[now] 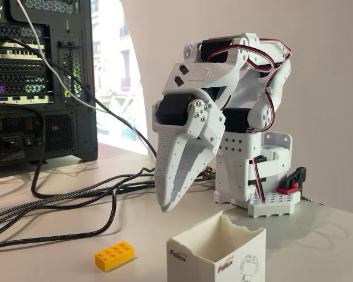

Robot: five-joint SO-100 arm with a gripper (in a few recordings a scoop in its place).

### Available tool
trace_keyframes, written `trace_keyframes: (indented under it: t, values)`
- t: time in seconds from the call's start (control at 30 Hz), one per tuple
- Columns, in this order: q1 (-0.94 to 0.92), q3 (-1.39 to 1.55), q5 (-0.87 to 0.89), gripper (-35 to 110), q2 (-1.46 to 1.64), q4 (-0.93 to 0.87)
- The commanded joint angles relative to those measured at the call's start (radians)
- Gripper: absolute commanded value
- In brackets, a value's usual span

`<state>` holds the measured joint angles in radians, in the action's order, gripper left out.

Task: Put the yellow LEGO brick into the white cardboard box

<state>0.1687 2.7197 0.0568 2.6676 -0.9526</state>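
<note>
Arm: white SO-100 arm (247,76), folded forward over its perforated base (247,170), standing at the right rear of the desk (59,258) in the fixed view.
Pincer: pincer (167,205) points downward, tip hanging above the desk surface, clear of both brick and box. The two fingers lie together down to the tip with no gap visible between them; reads as closed, with nothing held.
Yellow LEGO brick: yellow LEGO brick (114,255) lies flat on the desk, studs up, near the lower edge of the picture, left of the box and apart from it. It sits below and to the left of the pincer tip, not touching it.
White cardboard box: white cardboard box (217,249) stands upright at the bottom centre, open top with a ragged rim, red-blue logos and a line-drawn figure on its sides. Interior as far as visible shows bare cardboard.
Cables: black cables (65,202) run across the desk on the left, behind the brick.
Background: computer tower (38,82) at left rear; plain wall at right.
</note>
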Motion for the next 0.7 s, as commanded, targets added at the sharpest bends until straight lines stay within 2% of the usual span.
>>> trace_keyframes:
  t: [0.0,0.67]
  values:
    - [-0.054,0.152,-0.034,-9,0.554,-0.232]
    - [-0.048,0.129,0.003,-9,0.554,-0.235]
